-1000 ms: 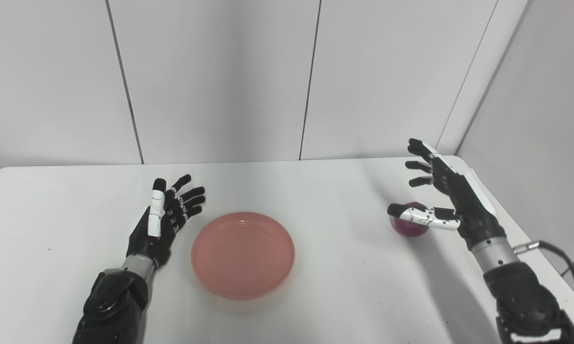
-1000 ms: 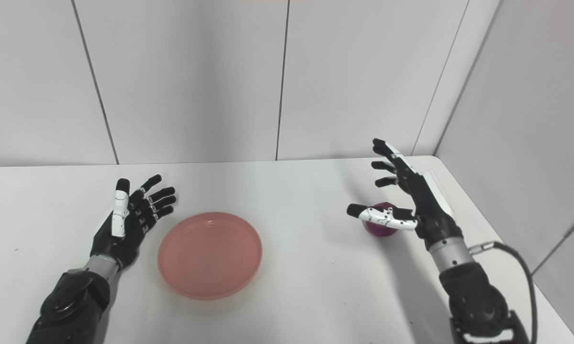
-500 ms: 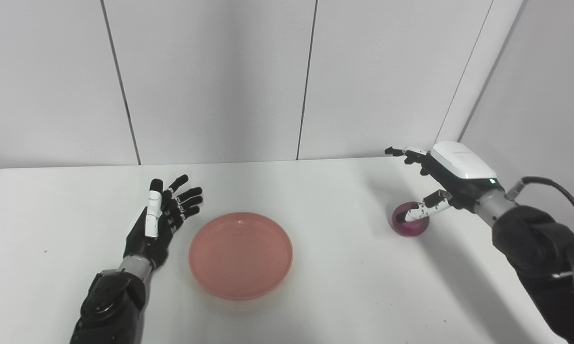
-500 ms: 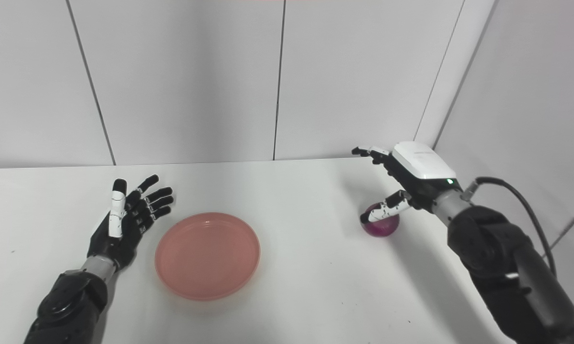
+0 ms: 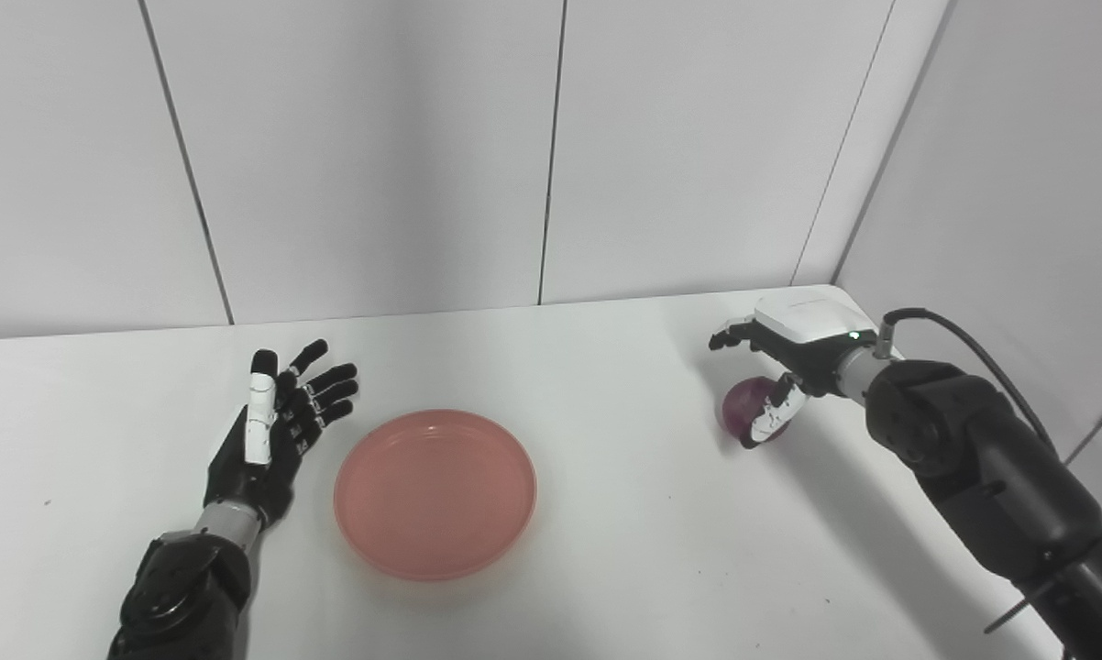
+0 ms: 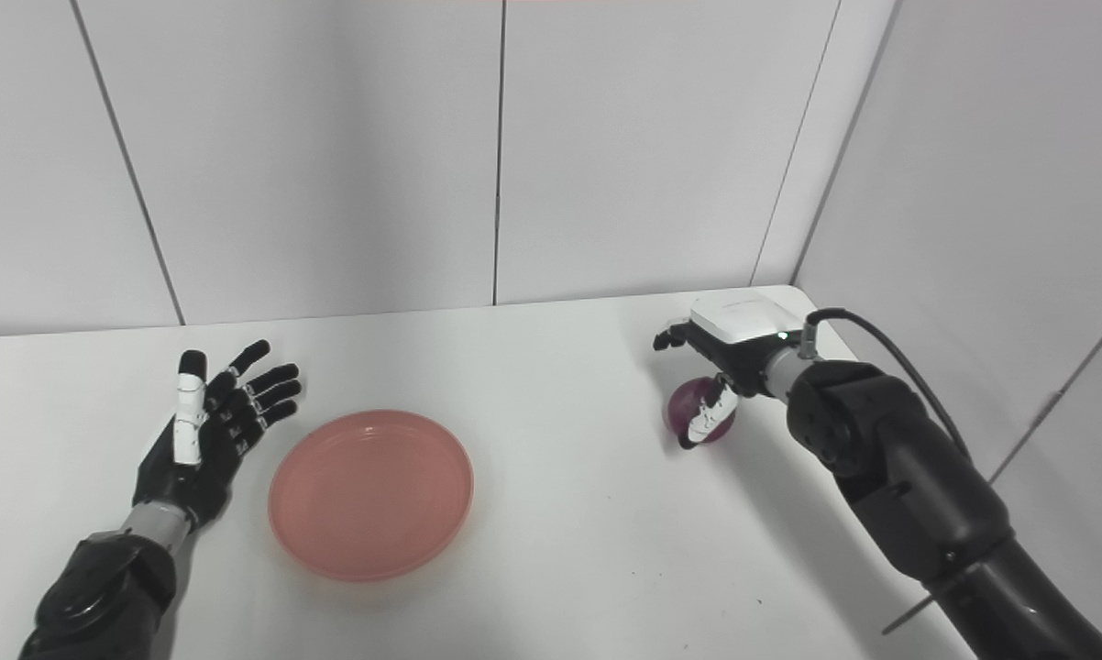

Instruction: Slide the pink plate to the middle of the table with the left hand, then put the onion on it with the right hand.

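The left hand [image 5: 271, 431] hovers palm-inward above the white table [image 5: 624, 550], fingers spread and holding nothing, just left of the pink plate [image 5: 435, 492], which sits a little left of the table's middle. Far right, the red onion [image 5: 745, 407] rests near the table's right edge. The right hand [image 5: 776, 362] has turned palm-down over it within the last second — thumb on its near side, fingers curling across the top, not yet clamped. The pick-up looks under way; the plate slide seems done.
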### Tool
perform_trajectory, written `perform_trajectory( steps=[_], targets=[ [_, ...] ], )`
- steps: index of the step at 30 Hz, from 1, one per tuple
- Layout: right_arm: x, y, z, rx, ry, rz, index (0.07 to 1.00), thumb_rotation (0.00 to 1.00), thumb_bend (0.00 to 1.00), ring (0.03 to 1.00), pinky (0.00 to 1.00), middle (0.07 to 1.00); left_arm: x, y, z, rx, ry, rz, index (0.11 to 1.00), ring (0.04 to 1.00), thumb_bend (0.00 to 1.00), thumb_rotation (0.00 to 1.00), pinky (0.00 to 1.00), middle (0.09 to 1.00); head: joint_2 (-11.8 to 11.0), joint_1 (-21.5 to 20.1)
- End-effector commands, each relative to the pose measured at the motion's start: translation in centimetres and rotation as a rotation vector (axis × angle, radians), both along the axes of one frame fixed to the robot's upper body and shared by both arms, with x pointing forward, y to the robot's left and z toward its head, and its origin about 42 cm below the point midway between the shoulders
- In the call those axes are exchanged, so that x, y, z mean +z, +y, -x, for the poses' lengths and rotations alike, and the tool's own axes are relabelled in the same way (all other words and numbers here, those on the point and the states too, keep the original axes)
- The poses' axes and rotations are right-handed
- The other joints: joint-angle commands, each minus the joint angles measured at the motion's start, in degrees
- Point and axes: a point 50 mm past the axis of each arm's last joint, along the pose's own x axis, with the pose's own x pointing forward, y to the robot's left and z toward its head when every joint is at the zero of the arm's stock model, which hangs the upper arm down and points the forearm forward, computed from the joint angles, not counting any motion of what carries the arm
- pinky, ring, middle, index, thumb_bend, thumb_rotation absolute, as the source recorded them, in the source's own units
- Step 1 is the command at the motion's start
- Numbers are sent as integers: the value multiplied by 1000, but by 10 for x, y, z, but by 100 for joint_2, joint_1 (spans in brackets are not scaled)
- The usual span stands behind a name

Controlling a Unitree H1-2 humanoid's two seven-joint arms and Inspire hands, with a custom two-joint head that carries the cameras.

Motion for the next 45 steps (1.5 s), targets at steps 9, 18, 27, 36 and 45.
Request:
perform_trajectory(
  steps=[9,18,27,36,45],
  targets=[
    [14,-10,-16,-67,12,47,801,307,1000,811,635,846,-36,9,15,9,145,-9,892,825,862,1000,866,781,-1,13],
    [11,-15,-20,-79,35,53,795,287,1000,807,613,850,-36,9,16,10,144,-13,888,820,865,1000,851,778,5,26],
    [7,-11,-19,-77,49,61,806,304,1000,799,594,845,-35,8,16,11,146,-17,887,822,855,1000,851,779,-7,56],
    [8,-10,-20,-84,56,37,800,291,1000,790,603,838,-36,8,16,9,148,-18,886,823,869,1000,849,779,-6,77],
    [5,-6,-21,-68,54,2,798,273,1000,762,583,825,-37,9,15,4,150,-24,886,818,862,1000,851,777,-8,104]
  ],
)
